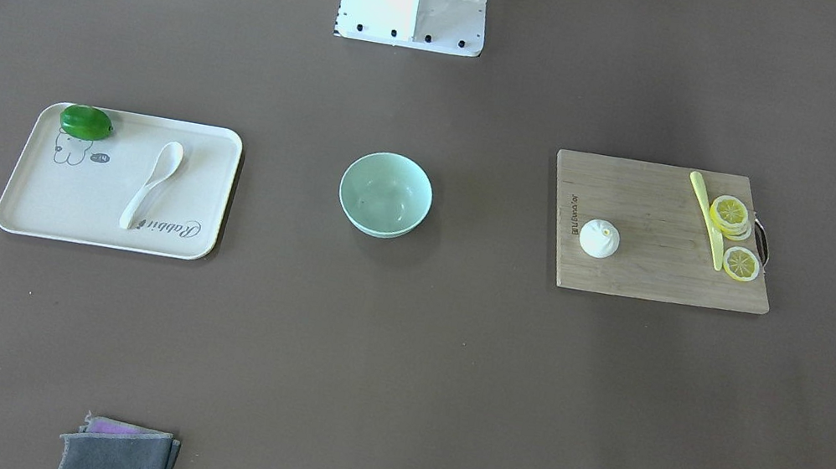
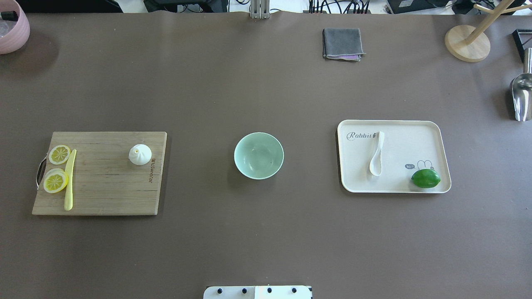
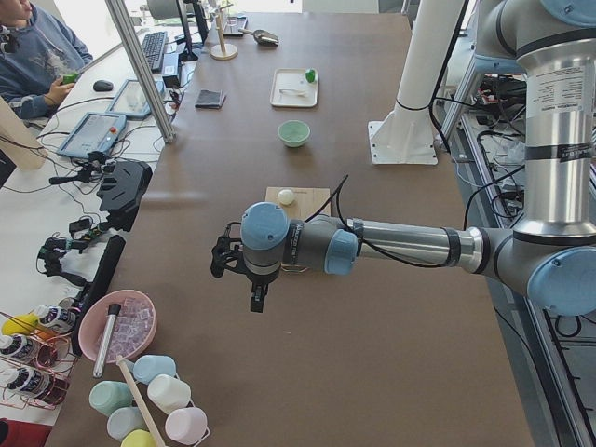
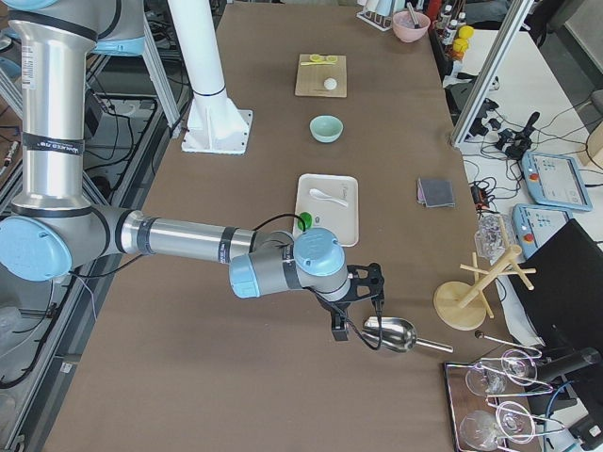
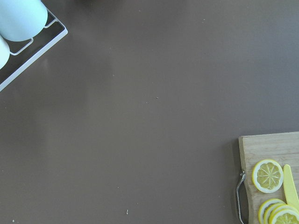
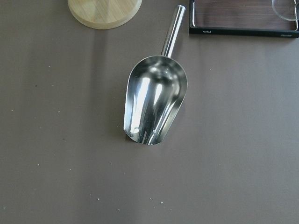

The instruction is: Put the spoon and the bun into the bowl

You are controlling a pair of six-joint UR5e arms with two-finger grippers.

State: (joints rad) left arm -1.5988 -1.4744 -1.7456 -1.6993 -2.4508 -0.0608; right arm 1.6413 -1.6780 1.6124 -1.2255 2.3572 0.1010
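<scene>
Spoon (image 2: 376,155) on tray (image 2: 415,141) | bun (image 2: 140,155) on cutting board (image 2: 104,187) | bowl (image 2: 258,155) between them | left pincer (image 3: 223,261), right pincer (image 4: 369,282) seen only from side views, opening cannot be told

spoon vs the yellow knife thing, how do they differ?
Colour: the spoon is cream-white, the knife yellow. Shape: the spoon has a deep oval scoop; the knife is thin and flat. Place: the spoon lies on the tray, the knife on the cutting board beside the lemon slices. Both lie flat, with nothing holding them.
</scene>
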